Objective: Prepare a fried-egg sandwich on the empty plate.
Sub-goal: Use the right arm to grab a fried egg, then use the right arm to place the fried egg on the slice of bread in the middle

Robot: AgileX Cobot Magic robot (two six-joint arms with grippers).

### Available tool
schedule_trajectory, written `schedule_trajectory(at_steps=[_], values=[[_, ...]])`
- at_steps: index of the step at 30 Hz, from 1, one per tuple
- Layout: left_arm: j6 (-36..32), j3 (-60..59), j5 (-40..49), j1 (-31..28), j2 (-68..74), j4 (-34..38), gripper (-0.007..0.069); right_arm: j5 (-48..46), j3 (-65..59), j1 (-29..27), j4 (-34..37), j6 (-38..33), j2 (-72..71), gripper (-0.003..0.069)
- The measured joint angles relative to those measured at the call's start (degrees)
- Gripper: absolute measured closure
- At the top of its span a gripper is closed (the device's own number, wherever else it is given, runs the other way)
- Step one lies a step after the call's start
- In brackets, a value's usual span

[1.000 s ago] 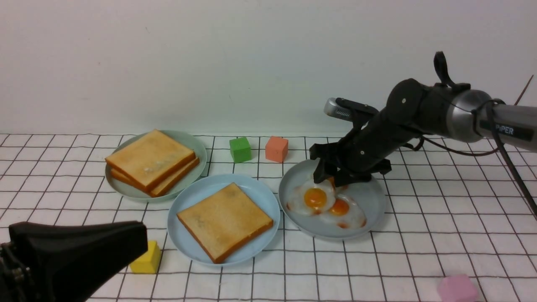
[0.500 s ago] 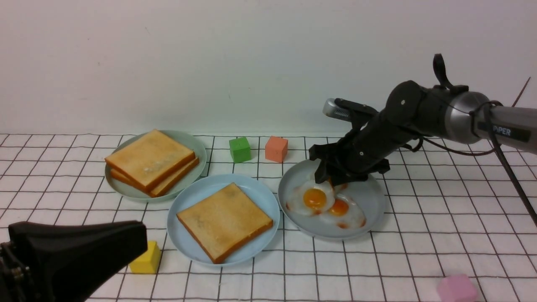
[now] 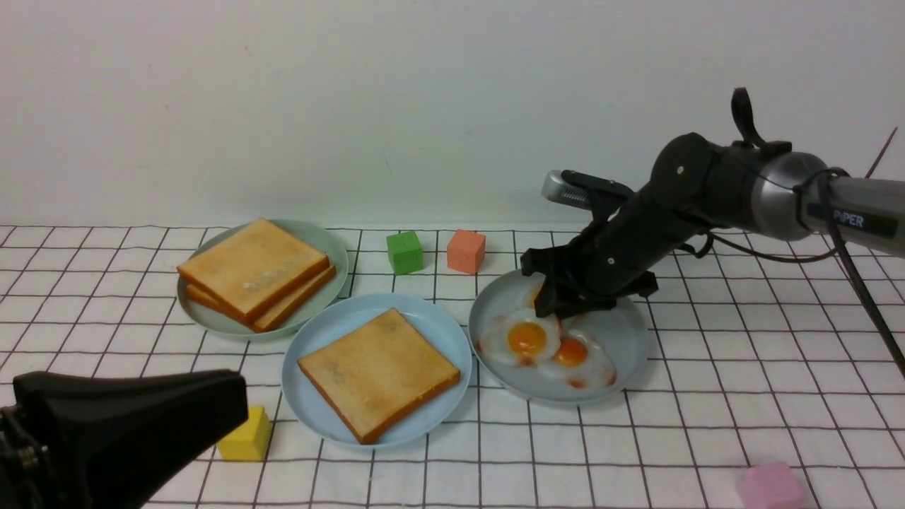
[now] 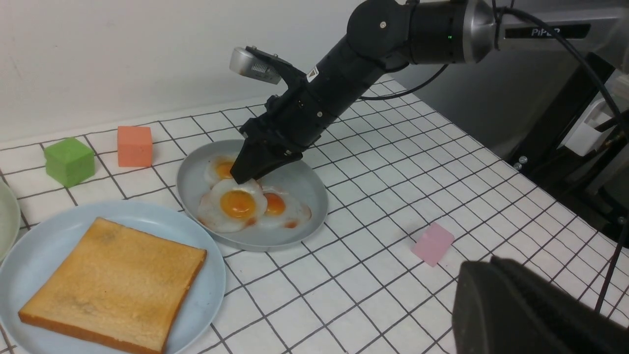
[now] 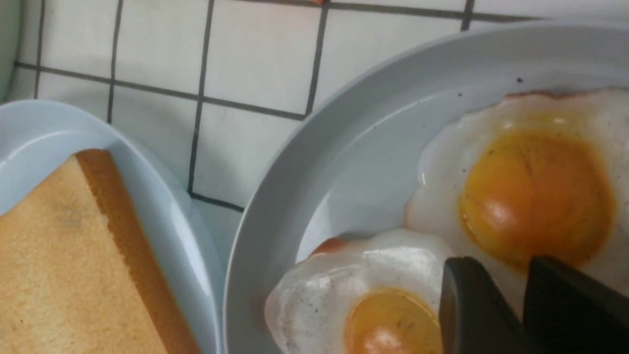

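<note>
The light blue plate [image 3: 431, 322] holds one toast slice [image 3: 378, 371] at front centre. To its right, a grey plate [image 3: 626, 332] carries three overlapping fried eggs, the top one [image 3: 527, 338] nearest the blue plate. My right gripper [image 3: 555, 307] is down on the grey plate, its jaws nearly together on the far edge of the top egg's white [image 5: 393, 265]. The wrist view shows the gripper [image 5: 523, 280] between two yolks. My left gripper [image 3: 237, 399] is held high at the front left, shut and empty. No sandwich is stacked.
A pale green plate [image 3: 332, 251] at back left holds two stacked toast slices [image 3: 254, 272]. A green cube [image 3: 404, 252] and an orange cube [image 3: 466, 251] stand behind the plates. A yellow cube [image 3: 247, 435] lies front left, a pink cube [image 3: 771, 486] front right.
The top egg has slid slightly left and forward under my right gripper, baring a third yolk behind it. The right arm shifted a little. The left arm has not moved.
</note>
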State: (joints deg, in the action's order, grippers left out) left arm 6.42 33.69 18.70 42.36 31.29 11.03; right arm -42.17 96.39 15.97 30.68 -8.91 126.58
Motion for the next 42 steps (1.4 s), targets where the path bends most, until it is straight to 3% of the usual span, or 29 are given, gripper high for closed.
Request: schedule_trajectory(at_steps=[7,12,27,31,35,39,42], values=[[0.00,0.00,0.00,0.00,0.00,0.00,0.0617,-2.42,0.00,0.00,-0.18,0.00,-0.91,0.0503],[0.00,0.00,-0.07,0.00,0.00,0.00,0.0613,-3.31,0.00,0.00,-0.13,0.00,-1.70,0.0582],[0.00,0.00,0.64,0.00,0.00,-3.43,0.0606,-11.23,-0.23,0.00,4.85,-3.89,-12.64,0.0586],[0.75,0.00,3.85,-0.13,0.00,-8.46,0.0606,-13.54,-0.23,0.07,8.50,-4.82,-17.05,0.0586],[6.73,0.00,7.56,-2.42,0.00,-16.55,0.0606,-14.15,-0.23,1.71,14.22,-7.18,-18.02,0.0586],[21.04,0.00,11.83,-7.47,0.00,-29.48,0.0605,-10.72,-0.23,6.75,20.35,-8.90,-14.94,0.0588],[25.30,0.00,12.60,-9.17,0.00,-33.51,0.0605,-7.44,-0.23,8.95,22.33,-9.67,-11.48,0.0588]])
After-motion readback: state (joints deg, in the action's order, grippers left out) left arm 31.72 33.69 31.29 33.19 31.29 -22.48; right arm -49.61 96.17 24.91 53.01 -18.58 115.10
